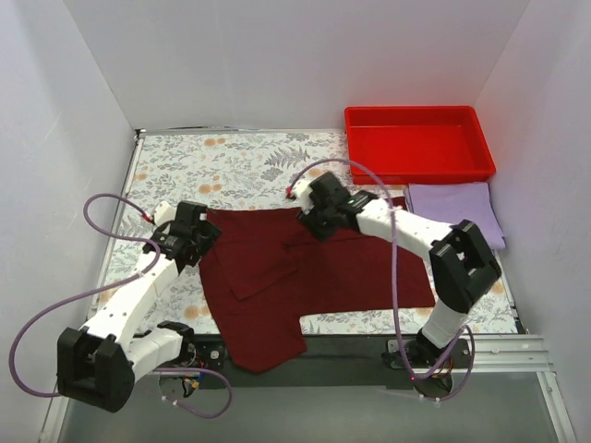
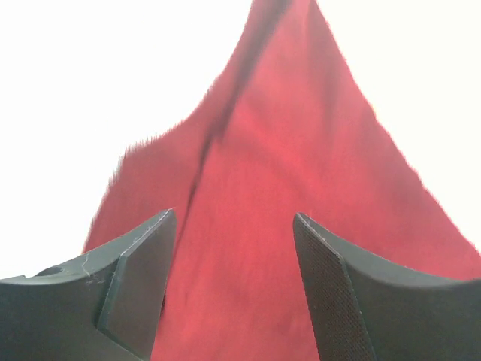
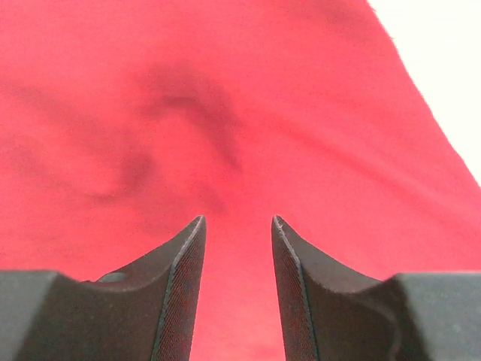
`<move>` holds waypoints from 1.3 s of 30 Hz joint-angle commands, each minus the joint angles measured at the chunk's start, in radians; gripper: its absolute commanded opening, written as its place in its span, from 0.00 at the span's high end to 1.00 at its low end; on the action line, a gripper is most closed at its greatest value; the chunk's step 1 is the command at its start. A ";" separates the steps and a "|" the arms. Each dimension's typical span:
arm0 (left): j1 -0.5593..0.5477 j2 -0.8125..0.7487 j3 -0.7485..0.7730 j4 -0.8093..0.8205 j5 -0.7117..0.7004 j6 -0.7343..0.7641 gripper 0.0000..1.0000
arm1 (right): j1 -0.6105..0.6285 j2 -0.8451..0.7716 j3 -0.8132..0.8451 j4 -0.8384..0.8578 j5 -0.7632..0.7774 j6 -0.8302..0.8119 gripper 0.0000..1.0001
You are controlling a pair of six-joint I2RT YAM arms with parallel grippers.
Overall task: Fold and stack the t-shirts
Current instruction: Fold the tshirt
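Now | maroon t-shirt [image 1: 314, 268] spread out | lavender t-shirt [image 1: 452, 210] folded beside red tray [image 1: 417, 173]

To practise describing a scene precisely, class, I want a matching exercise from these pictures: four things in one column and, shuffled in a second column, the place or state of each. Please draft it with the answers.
Column one
1. dark maroon cloth t-shirt
2. pale lavender cloth t-shirt
3. bright red rigid plastic tray
4. left end effector

Column two
A. neat rectangle by the right edge of the flower-patterned table
B. far right corner of the table
C. spread across the table's middle
D. open, over the maroon cloth

Pairs: 1-C, 2-A, 3-B, 4-D.
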State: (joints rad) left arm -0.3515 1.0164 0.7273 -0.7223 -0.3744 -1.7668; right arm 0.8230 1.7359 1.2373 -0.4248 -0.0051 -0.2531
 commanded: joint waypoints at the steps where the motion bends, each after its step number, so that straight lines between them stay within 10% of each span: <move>1: 0.146 0.115 0.040 0.209 0.020 0.194 0.37 | -0.189 -0.102 -0.036 0.029 0.013 0.150 0.53; 16: 0.258 0.590 0.256 0.362 0.180 0.317 0.49 | -0.717 -0.122 -0.229 0.241 -0.131 0.442 0.56; 25: 0.350 0.728 0.274 0.317 0.040 0.325 1.00 | -0.832 -0.032 -0.337 0.293 -0.107 0.500 0.57; 33: 0.417 0.786 0.365 0.287 0.025 0.345 1.00 | -0.900 -0.068 -0.375 0.327 -0.113 0.514 0.57; 39: 0.329 0.558 0.284 0.359 0.187 0.371 0.60 | -0.898 -0.073 -0.366 0.345 -0.183 0.497 0.57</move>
State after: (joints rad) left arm 0.0490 1.7370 1.0447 -0.3958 -0.2756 -1.4189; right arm -0.0669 1.6760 0.8852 -0.0719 -0.1661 0.2649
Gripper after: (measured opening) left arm 0.307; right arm 0.427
